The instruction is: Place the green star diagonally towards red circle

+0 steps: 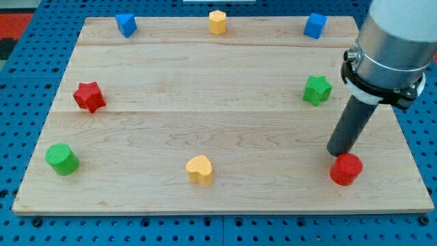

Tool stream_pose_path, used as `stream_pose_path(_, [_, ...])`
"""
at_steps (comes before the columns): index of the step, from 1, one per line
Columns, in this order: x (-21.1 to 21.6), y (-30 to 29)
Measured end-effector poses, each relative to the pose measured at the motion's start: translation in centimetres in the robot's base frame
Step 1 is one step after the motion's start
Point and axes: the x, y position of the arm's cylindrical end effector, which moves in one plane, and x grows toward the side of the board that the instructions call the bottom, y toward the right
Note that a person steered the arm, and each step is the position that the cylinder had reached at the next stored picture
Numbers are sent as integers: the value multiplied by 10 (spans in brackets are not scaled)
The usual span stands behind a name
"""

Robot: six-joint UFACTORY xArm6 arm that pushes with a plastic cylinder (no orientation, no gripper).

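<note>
The green star (pixel 317 89) lies at the view's right, in the upper half of the wooden board (pixel 205 123). The red circle (pixel 346 169) lies near the view's bottom right corner of the board. My tip (pixel 339 153) is the lower end of the dark rod, touching or just above the red circle's upper left edge, well below and a little right of the green star.
A red star (pixel 89 96) and a green circle (pixel 62 158) lie at the view's left. A yellow heart (pixel 199 169) lies at bottom centre. Along the top edge lie a blue block (pixel 125 24), a yellow block (pixel 217 22) and a blue block (pixel 315 25).
</note>
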Motion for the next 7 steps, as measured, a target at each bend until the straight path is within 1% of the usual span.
stream_pose_path(1, [0,-1])
stream_pose_path(2, [-24,9])
stream_pose_path(4, [-125,47])
stream_pose_path(5, [-151,18])
stream_pose_path(6, [-141,-79])
stream_pose_path(7, [-118,-78])
